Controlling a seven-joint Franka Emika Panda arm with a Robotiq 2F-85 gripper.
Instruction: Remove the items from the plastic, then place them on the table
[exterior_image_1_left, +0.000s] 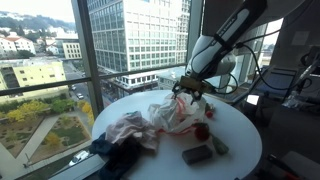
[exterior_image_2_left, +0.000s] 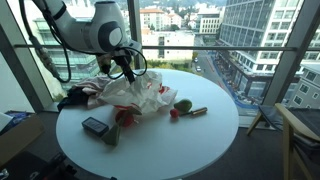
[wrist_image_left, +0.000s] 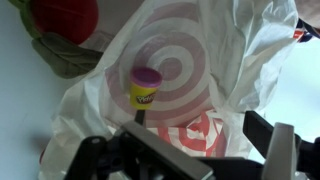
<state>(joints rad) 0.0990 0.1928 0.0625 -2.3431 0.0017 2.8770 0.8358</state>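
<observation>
White crinkly plastic with red bullseye rings, that's the bag (wrist_image_left: 230, 60), and it hides most of what's in it. The only thing I can make out in there is one little yellow tub (wrist_image_left: 145, 90) with a purple lid, left of centre in the wrist view. Can't tell if it's tucked inside the folds or sitting on top of them. It looks more or less upright, with the lid toward the top of the frame and its long axis running top to bottom with a slight lean.

The gripper (wrist_image_left: 190, 160) is cut off by the bottom edge of that view. Its two fingers are spread wide with nothing between them. In an exterior view the gripper (exterior_image_1_left: 190, 93) hangs just above the top edge of the bag (exterior_image_1_left: 172, 115), which is slumped mid-table.

At the upper left of the wrist frame there's a red blob (wrist_image_left: 62, 18), blurry and cropped.

Around the bag in an exterior view I count one dark flat block (exterior_image_2_left: 95, 126) at lower left and three small bits to the right: red (exterior_image_2_left: 175, 113), green (exterior_image_2_left: 184, 104) and brown (exterior_image_2_left: 198, 111), all too small to identify. One dark cloth (exterior_image_2_left: 75, 98) sits at the left edge of the round white table (exterior_image_2_left: 200, 145).
</observation>
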